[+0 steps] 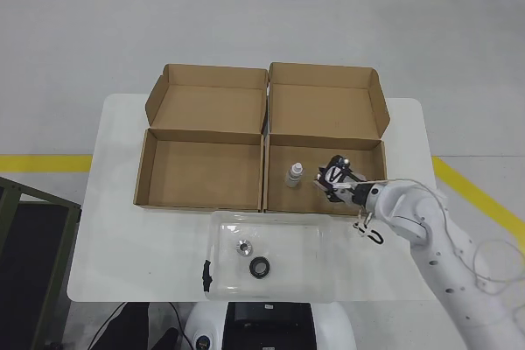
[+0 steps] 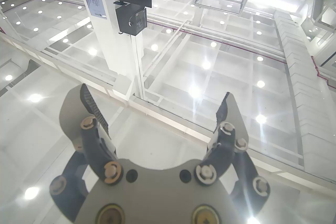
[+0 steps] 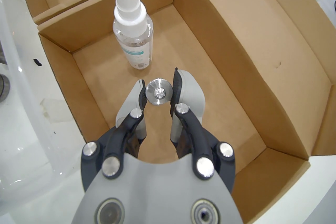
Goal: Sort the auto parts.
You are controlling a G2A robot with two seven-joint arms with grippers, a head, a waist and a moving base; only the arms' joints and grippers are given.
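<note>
My right gripper (image 3: 158, 90) is closed on a small round metal disc (image 3: 159, 95); both pads touch its rim, one on each side. In the top view this gripper (image 1: 335, 178) is over the right box (image 1: 325, 210), about the middle of it. I cannot tell if the disc touches the floor of the box or hangs above it.

Near the disc, but apart from it, a clear spray bottle (image 3: 132, 33) with a white cap stands upright in the same box, closer to the wall shared with the left box (image 1: 199, 173). Both boxes are brown cardboard with their lids folded back, and they stand side by side on the white table (image 1: 122, 175).

Just in front of the boxes, on my side, is a clear bin (image 1: 267, 216). In it lie a small metal part (image 1: 242, 247) and a black ring (image 1: 260, 268), near each other but apart.

My left gripper (image 2: 157, 114) points up at ceiling lamps, its jaws spread wide.
</note>
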